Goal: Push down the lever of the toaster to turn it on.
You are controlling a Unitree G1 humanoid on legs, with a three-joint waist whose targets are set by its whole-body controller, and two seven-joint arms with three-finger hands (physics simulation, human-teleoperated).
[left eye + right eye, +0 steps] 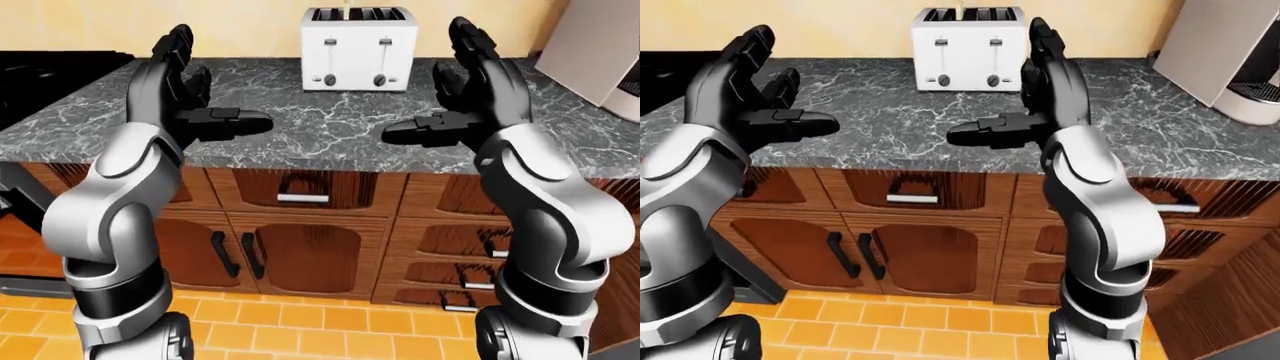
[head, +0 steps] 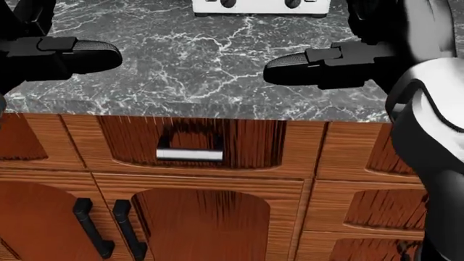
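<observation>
A: Where's the toaster (image 1: 359, 48)?
B: I see it on the worktop (image 1: 330, 124), at the far edge by the wall, about mid-view in the left-eye view.

A: Levers?
B: Two levers (image 1: 329, 44) on its near face, side by side, a knob below each.

A: Hands?
B: My left hand (image 1: 190, 97) is over the worktop's left part, right hand (image 1: 465, 94) over the right part, toaster between them and farther off, touching neither.

A: Anything else?
B: Coffee machine (image 1: 1240, 60) at the worktop's right end in the right-eye view. Drawer handle (image 2: 190, 155) below the near edge, cabinet doors (image 1: 255, 255) under that, drawers (image 1: 470, 259) to their right.
</observation>
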